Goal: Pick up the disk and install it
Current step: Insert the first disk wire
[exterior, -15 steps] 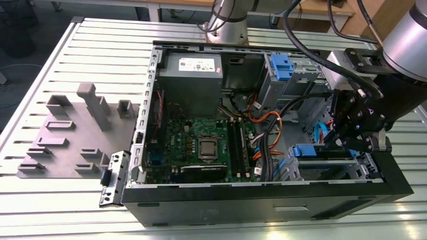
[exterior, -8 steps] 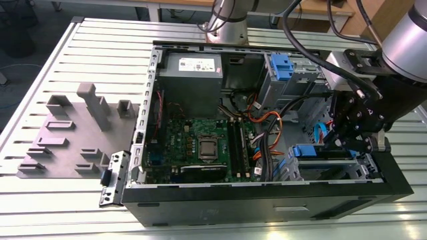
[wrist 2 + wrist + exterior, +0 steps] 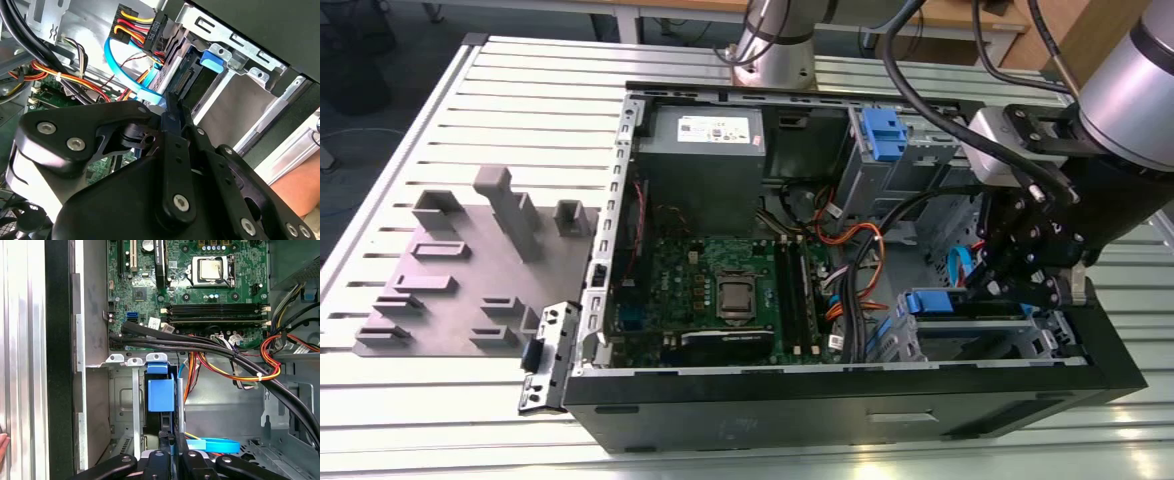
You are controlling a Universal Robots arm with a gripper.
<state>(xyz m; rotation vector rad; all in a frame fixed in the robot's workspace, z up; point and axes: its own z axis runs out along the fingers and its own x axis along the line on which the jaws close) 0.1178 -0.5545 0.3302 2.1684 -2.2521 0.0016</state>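
The disk (image 3: 161,394) stands on edge in the lower drive cage of the open computer case (image 3: 854,405), its blue carrier rail facing out. It also shows in the exterior view as a blue piece (image 3: 937,303) at the case's near right corner. My gripper (image 3: 170,436) reaches down into the case with its black fingers together, the tips right at the disk's outer end. In the second wrist view the gripper's (image 3: 173,104) narrow tips point at the disk's connector edge (image 3: 189,77), just below its blue tab (image 3: 214,61).
A flat blue data cable (image 3: 215,445) and bundled power wires (image 3: 235,365) run beside the cage. The motherboard (image 3: 720,290), grey power-supply box (image 3: 704,135) and another blue carrier (image 3: 881,135) fill the case. A grey fixture plate (image 3: 454,290) lies left. A person's hand (image 3: 300,182) is near the case wall.
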